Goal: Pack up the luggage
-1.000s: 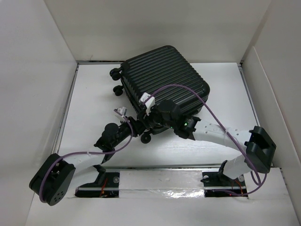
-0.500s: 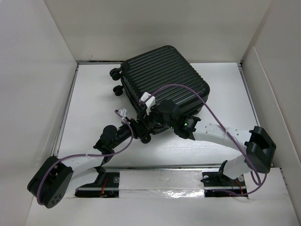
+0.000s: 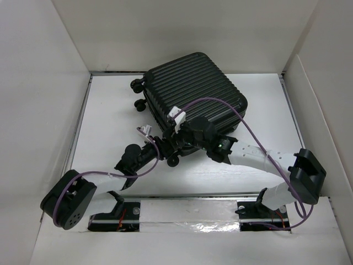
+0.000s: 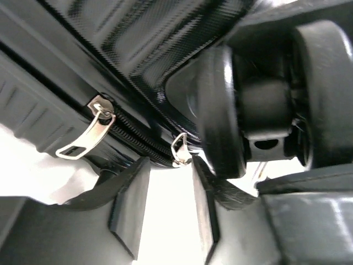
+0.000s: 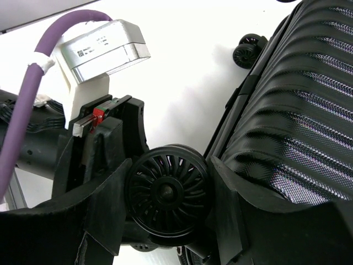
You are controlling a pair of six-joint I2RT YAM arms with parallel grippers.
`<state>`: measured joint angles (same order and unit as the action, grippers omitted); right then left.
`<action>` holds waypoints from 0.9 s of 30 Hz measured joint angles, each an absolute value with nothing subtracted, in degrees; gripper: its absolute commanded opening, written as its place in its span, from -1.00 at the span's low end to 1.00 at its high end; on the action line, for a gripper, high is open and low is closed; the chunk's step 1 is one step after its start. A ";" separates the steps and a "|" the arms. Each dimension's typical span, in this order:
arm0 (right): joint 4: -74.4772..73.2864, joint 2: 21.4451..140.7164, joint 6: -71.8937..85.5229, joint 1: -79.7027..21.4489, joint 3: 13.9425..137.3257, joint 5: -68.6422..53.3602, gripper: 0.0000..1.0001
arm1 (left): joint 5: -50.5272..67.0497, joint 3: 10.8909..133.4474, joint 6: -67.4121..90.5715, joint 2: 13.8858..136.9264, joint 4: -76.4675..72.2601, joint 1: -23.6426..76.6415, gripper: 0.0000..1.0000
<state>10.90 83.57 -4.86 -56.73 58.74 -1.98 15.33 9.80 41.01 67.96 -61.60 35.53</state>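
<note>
White table (image 3: pixel 110 110) boxed in by plain white walls, nothing fancy. Left gripper (image 4: pixel 170 165) first: its fingers (image 4: pixel 129 204) are parted partway with bare table showing through the gap, and they aren't gripping anything. A small silver zipper pull (image 4: pixel 181 150) on the luggage's zip dangles right at that gap, hard up by one fingertip; can't tell if it touches. A longer zipper pull (image 4: pixel 85 135) hangs further along the same zip, off past the other finger, and a fat black caster (image 4: pixel 220 110) sits just beside the small pull. Right gripper (image 5: pixel 168 165): its fingers (image 5: pixel 105 204) stand on either side of a spoked caster wheel (image 5: pixel 165 193), and the wheel fills the whole gap, both pads against its rim, so it's clamped on that wheel. Can't say whether it's the same caster the left camera sees. The luggage (image 3: pixel 193 88) lies flat and closed, ribbed shell up, at the far middle of the table. Both grippers meet at its near-left corner. Two more wheels (image 3: pixel 137 85) poke out at its far-left corner.
</note>
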 measured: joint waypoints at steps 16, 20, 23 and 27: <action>12.14 82.96 -2.55 -56.60 58.13 -1.69 -1.00 | -1.85 10.22 40.32 62.65 -61.17 45.82 -1.00; 12.40 82.87 -1.45 -56.60 58.13 -1.69 -1.00 | -6.79 9.67 37.08 58.11 -59.37 51.42 -1.00; 12.49 82.87 -0.78 -56.66 58.13 -1.69 -1.00 | -11.25 10.70 34.89 57.34 -56.14 58.04 -0.56; 12.62 82.87 -0.10 -56.66 58.13 -1.65 -1.00 | -16.32 11.38 35.00 58.04 -51.88 61.67 -0.19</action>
<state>12.62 82.87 -0.10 -56.66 58.13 -1.65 -16.32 11.38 35.00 58.04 -51.88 61.67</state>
